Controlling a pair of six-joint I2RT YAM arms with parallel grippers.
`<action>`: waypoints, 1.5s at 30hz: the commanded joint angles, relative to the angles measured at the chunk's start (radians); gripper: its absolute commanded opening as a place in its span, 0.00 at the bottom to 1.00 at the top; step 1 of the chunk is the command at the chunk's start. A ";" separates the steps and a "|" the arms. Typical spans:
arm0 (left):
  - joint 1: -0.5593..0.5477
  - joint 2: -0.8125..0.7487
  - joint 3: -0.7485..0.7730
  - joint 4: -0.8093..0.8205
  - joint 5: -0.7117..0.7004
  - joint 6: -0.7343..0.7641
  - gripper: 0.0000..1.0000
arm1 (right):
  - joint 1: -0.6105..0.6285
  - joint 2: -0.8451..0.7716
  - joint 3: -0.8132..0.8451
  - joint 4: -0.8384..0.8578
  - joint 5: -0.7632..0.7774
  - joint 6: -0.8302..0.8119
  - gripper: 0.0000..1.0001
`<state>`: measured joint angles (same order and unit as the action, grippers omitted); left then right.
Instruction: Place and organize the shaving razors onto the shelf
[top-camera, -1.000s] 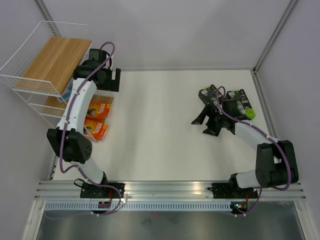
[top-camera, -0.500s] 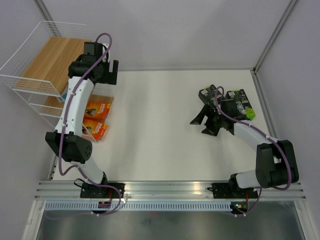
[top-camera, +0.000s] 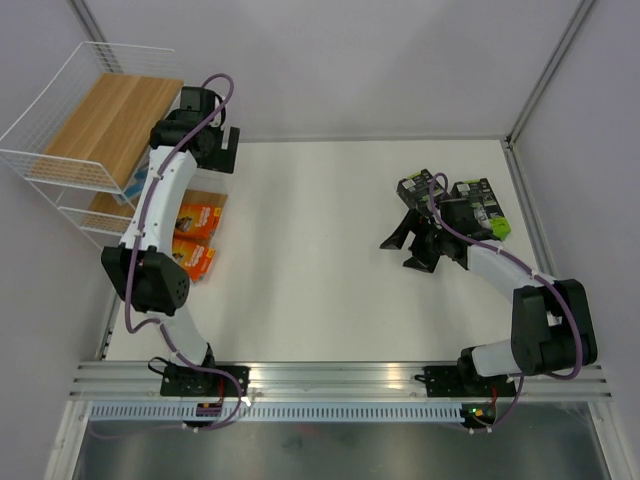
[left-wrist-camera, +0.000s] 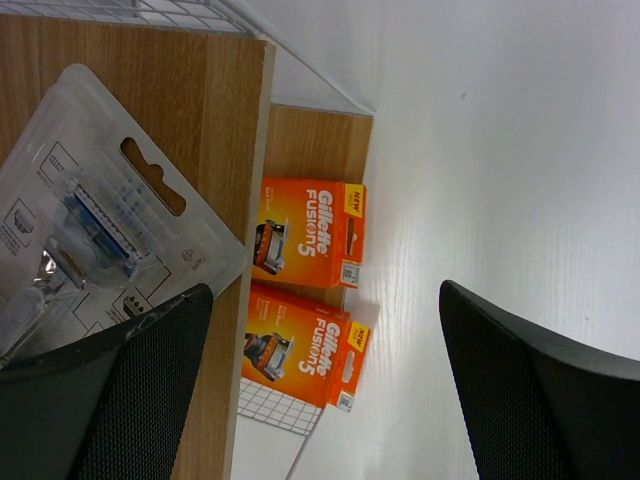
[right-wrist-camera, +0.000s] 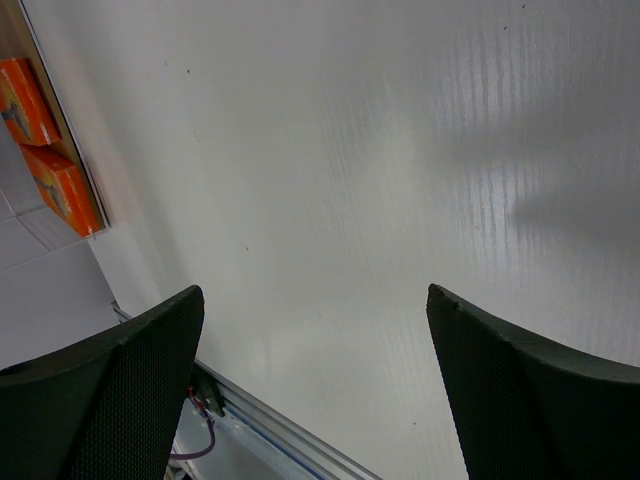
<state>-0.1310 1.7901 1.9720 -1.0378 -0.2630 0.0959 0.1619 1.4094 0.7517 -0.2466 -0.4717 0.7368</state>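
Note:
The white wire shelf (top-camera: 108, 125) stands at the far left. Two orange razor boxes (top-camera: 196, 220) (top-camera: 191, 259) lie side by side on its lowest board; the left wrist view shows them too (left-wrist-camera: 310, 232) (left-wrist-camera: 303, 346). The flat white-blue pack (left-wrist-camera: 92, 228) lies on the middle board, mostly hidden by my left arm from above. My left gripper (top-camera: 220, 152) (left-wrist-camera: 322, 292) hangs open and empty above the shelf's right edge. Two black boxes with lime-green tops (top-camera: 419, 187) (top-camera: 480, 205) lie at the right. My right gripper (top-camera: 406, 247) (right-wrist-camera: 312, 292) is open and empty just in front of them.
The shelf's top board is bare wood. A metal rail (top-camera: 340, 375) runs along the table's near edge. A wall frame post (top-camera: 545, 75) stands at the back right. The right wrist view shows white table and the orange boxes (right-wrist-camera: 45, 145) far off.
My left gripper has shifted slightly back and up near the shelf's right edge, still open. The right arm has hardly moved. No pack has moved.

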 joint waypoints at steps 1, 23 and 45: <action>0.002 0.032 0.025 0.016 -0.077 0.030 0.98 | 0.005 0.013 0.011 0.020 0.015 0.006 0.98; 0.011 0.232 0.168 0.073 -0.297 0.108 1.00 | 0.005 0.028 0.017 0.004 0.030 0.007 0.98; -0.188 0.103 0.113 0.090 -0.441 0.139 1.00 | 0.019 0.007 0.020 0.000 0.036 0.012 0.98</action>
<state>-0.2836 1.9697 2.0922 -0.9554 -0.6014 0.2115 0.1749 1.4395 0.7521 -0.2516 -0.4419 0.7410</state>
